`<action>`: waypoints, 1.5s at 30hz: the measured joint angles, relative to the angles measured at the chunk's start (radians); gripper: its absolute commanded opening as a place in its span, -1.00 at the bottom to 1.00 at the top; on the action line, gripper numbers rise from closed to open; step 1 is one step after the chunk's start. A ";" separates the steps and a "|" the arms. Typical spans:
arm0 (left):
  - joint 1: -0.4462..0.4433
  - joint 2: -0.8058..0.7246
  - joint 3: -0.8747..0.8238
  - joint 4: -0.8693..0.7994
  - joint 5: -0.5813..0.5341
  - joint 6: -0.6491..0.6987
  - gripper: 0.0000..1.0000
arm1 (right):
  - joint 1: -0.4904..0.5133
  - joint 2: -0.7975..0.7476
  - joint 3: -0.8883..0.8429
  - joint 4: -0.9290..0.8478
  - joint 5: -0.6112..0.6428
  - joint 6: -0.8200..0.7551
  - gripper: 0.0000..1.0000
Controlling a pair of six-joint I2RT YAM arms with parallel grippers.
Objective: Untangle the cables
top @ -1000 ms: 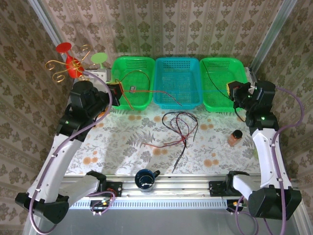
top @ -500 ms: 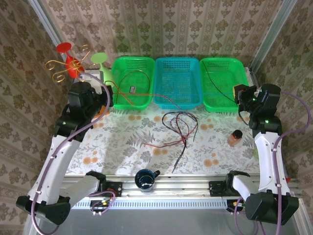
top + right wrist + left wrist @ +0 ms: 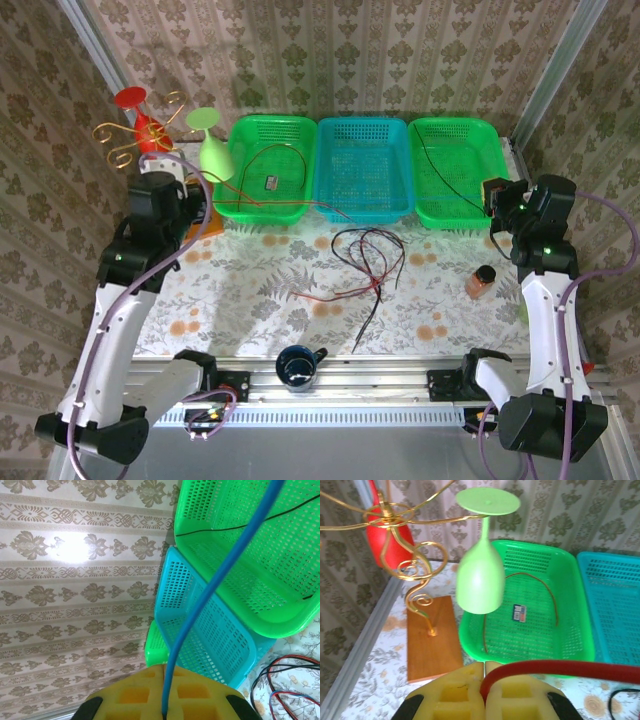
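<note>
Here, red cable (image 3: pixel 560 667) inside clamped left gripper (image 3: pixel 484 672), blue cable (image 3: pixel 222 575) inside clamped right gripper (image 3: pixel 164 680).

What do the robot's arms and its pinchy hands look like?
The left arm and right arm are long white links joined by chunky black joints, with a tiny green light glowing on a joint. A purple hose loops along each arm. The left gripper and right gripper have black fingers faced with yellow foam pads moulded in squares.
</note>
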 measured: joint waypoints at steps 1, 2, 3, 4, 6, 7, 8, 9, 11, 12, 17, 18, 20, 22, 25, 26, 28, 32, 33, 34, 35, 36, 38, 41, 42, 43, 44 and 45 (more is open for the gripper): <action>0.005 -0.003 0.000 -0.003 -0.011 0.003 -1.00 | -0.001 -0.002 -0.002 0.000 0.002 0.000 -1.00; 0.014 -0.006 0.000 -0.006 -0.022 0.005 -1.00 | -0.002 -0.003 -0.003 0.000 0.003 0.000 -1.00; 0.024 -0.010 0.000 -0.011 -0.032 0.008 -1.00 | -0.004 -0.004 -0.005 0.000 0.006 0.000 -1.00; 0.037 -0.013 0.000 -0.017 -0.039 0.011 -1.00 | -0.006 -0.005 -0.006 0.000 0.010 0.000 -1.00; 0.064 -0.019 0.000 -0.030 -0.048 0.022 -1.00 | -0.010 -0.006 -0.009 -0.001 0.017 0.000 -1.00; 0.079 -0.023 0.000 -0.037 -0.051 0.030 -1.00 | -0.013 -0.006 -0.010 -0.002 0.020 0.000 -1.00; 0.092 -0.025 0.000 -0.043 -0.052 0.035 -1.00 | -0.013 -0.006 -0.010 -0.003 0.021 0.000 -1.00; 0.109 -0.029 0.000 -0.050 -0.050 0.041 -1.00 | -0.014 -0.006 -0.010 -0.003 0.021 0.000 -1.00; 0.149 -0.038 0.000 -0.053 -0.024 0.049 -1.00 | -0.016 -0.007 -0.011 -0.003 0.021 0.000 -1.00; 0.173 -0.045 -0.002 -0.053 -0.003 0.052 -1.00 | -0.016 -0.007 -0.011 -0.003 0.021 0.000 -1.00; 0.204 -0.070 -0.004 -0.053 0.124 0.047 -1.00 | -0.018 -0.007 -0.014 -0.003 0.020 0.000 -1.00; 0.204 -0.070 -0.005 -0.053 0.149 0.043 -1.00 | -0.018 -0.007 -0.014 -0.003 0.020 0.000 -1.00; 0.204 -0.070 -0.011 -0.047 0.192 0.028 -1.00 | -0.018 -0.006 -0.010 -0.004 0.017 0.000 -1.00; 0.203 -0.071 -0.023 -0.046 0.228 0.010 -1.00 | -0.016 -0.002 0.012 -0.007 0.011 0.001 -1.00; 0.191 -0.072 -0.044 -0.045 0.260 -0.014 -1.00 | 0.000 0.019 0.083 -0.009 0.001 0.006 -1.00; 0.184 -0.072 -0.051 -0.044 0.267 -0.022 -1.00 | 0.008 0.026 0.107 -0.007 -0.002 0.010 -1.00; 0.164 -0.073 -0.071 -0.035 0.285 -0.037 -1.00 | 0.035 0.047 0.170 0.005 -0.007 0.024 -1.00; 0.127 -0.075 -0.111 -0.023 0.307 -0.066 -1.00 | 0.106 0.116 0.308 0.022 -0.005 0.039 -1.00; 0.116 -0.076 -0.122 -0.021 0.307 -0.073 -1.00 | 0.132 0.142 0.351 0.032 -0.005 0.044 -1.00; 0.105 -0.077 -0.132 -0.018 0.307 -0.078 -1.00 | 0.156 0.167 0.387 0.039 -0.002 0.047 -1.00; 0.095 -0.079 -0.142 -0.016 0.307 -0.083 -1.00 | 0.179 0.191 0.423 0.046 0.000 0.050 -1.00; 0.084 -0.081 -0.151 -0.014 0.307 -0.090 -1.00 | 0.203 0.218 0.462 0.051 0.005 0.051 -1.00; 0.065 -0.085 -0.170 -0.009 0.306 -0.100 -1.00 | 0.243 0.277 0.543 0.064 0.016 0.055 -1.00; 0.043 -0.089 -0.196 0.001 0.303 -0.112 -1.00 | 0.294 0.380 0.686 0.086 0.024 0.062 -1.00; 0.038 -0.091 -0.205 0.003 0.303 -0.118 -1.00 | 0.309 0.419 0.742 0.090 0.029 0.062 -1.00; 0.035 -0.092 -0.212 0.006 0.303 -0.122 -1.00 | 0.319 0.452 0.789 0.095 0.034 0.061 -1.00; 0.031 -0.093 -0.219 0.009 0.303 -0.126 -1.00 | 0.330 0.493 0.849 0.097 0.040 0.060 -1.00; 0.030 -0.093 -0.225 0.012 0.303 -0.129 -1.00 | 0.339 0.534 0.911 0.097 0.047 0.058 -1.00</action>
